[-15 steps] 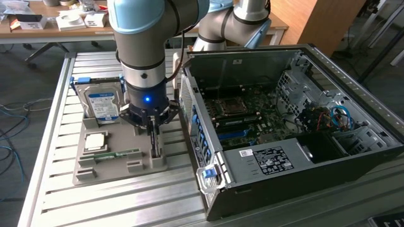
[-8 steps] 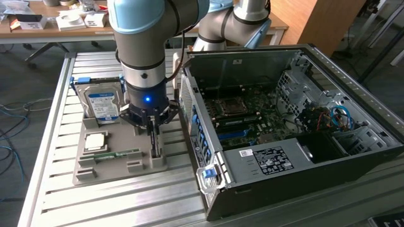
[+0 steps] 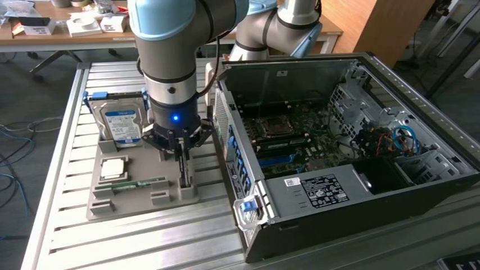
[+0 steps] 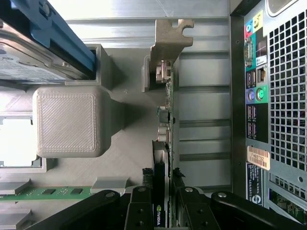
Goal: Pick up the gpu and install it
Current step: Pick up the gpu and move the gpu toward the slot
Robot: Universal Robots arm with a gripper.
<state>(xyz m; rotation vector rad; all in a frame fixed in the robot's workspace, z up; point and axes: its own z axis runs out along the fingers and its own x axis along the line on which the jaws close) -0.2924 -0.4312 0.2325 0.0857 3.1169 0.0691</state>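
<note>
The task is at the pickup stage, with nothing installed yet. In the exterior view the hand point(image 3: 182, 154) is down over the grey printed holder point(image 3: 131, 205) on the slatted counter point(image 3: 150, 242). It straddles the gpu point(image 3: 184, 171), which stands on edge in its slot at the side of the holder nearest the open computer case point(image 3: 330, 185).

The wrist view looks straight along the card. The gpu point(image 4: 165, 110) runs edge-on between the black fingers point(image 4: 139, 211), which sit against both of its faces, so the hand point(image 4: 162, 215) looks clenched on the gpu. The card's silver end bracket point(image 4: 168, 43) is at the far end, beside a wall of the holder, and the card looks seated, not yet lifted. Raising it, carrying it into the case and pressing it into a slot on the motherboard point(image 3: 293, 140) all remain to be done.

The exterior view shows the whole layout:
- the hard drive point(image 3: 122, 124) with its blue label
- the processor point(image 3: 114, 167)
- the green memory stick point(image 3: 139, 184)
- the inside of the case, where the card has to go

The wrist view shows the contact between fingers and card, which the arm blocks from outside. It also shows the ports on the case's rear panel point(image 4: 254, 96), just beside the holder.
</note>
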